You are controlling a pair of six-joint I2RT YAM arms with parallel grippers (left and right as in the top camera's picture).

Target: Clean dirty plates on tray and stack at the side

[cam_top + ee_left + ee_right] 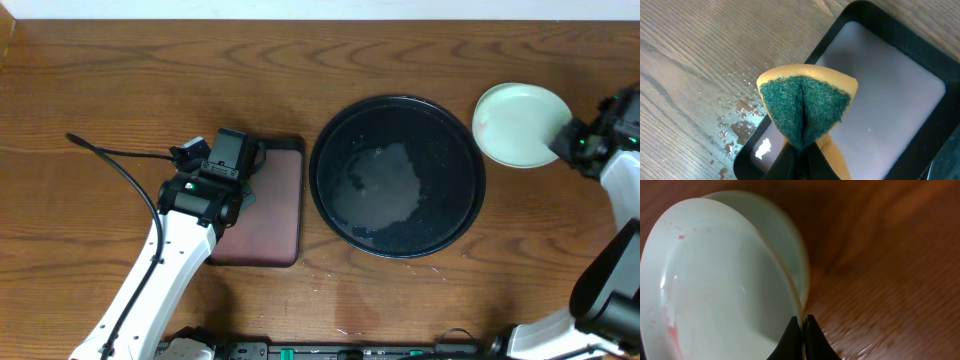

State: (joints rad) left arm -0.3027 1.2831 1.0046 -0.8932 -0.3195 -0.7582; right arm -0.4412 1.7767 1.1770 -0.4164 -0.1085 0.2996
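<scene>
Right pincer (801, 330) clenched on rim of smooth mint plate (515, 122), faint red smears, just right of glossy round black tray (440, 160). Left pincer (800, 152) pinches folded sponge (805, 107), scrubby green face, left of black tray.

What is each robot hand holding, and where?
The left tool pinches the sponge at its folded bottom end; right tool grips the plate by its rim.

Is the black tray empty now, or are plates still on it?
Empty of plates: the tray shows only a wet sheen. A mint plate is off to its side, right gripper shut on its rim.
</scene>
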